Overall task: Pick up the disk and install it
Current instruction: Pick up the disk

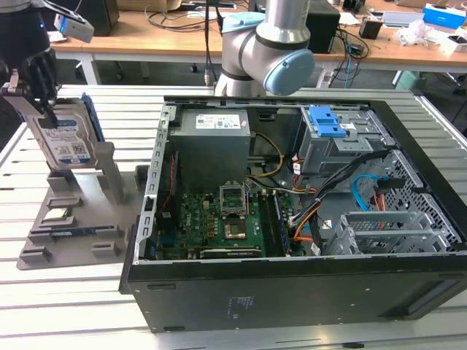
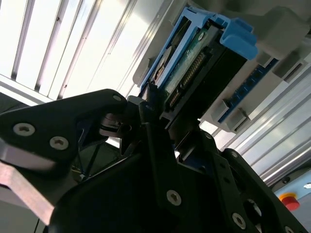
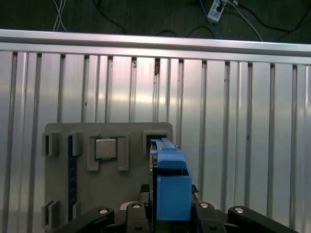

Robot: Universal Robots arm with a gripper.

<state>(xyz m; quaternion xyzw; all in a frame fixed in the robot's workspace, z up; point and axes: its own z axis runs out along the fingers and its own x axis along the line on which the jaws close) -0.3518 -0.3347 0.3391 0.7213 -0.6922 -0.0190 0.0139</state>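
In the exterior view you have the hand (image 1: 40, 102) at the exterior view's left, clamped on the upper end of the disk (image 1: 69, 142). The disk stands upright on edge, label facing the camera, over the grey tray (image 1: 80, 219) that lies on the slatted bench (image 1: 73, 292). You cannot tell whether its lower edge sits in the tray's slot or hangs just clear of it. A small square chip (image 1: 57, 214) lies in a pocket of that tray. The open computer case (image 1: 292, 292) lies right beside the tray, towards the exterior view's right, with its grey drive cage (image 1: 343, 146) and blue latch (image 1: 328, 122) in the far corner.

In the second wrist view you look along the black fingers (image 2: 150, 102) at the disk's (image 2: 194, 63) connector end, its blue bracket (image 2: 238, 39) wrapped around it, pressed between them.

In the first wrist view the blue bracket (image 3: 170, 179) stands between the two fingers, above the tray (image 3: 63, 184), and the chip (image 3: 105, 148) lies just beside it in its pocket.
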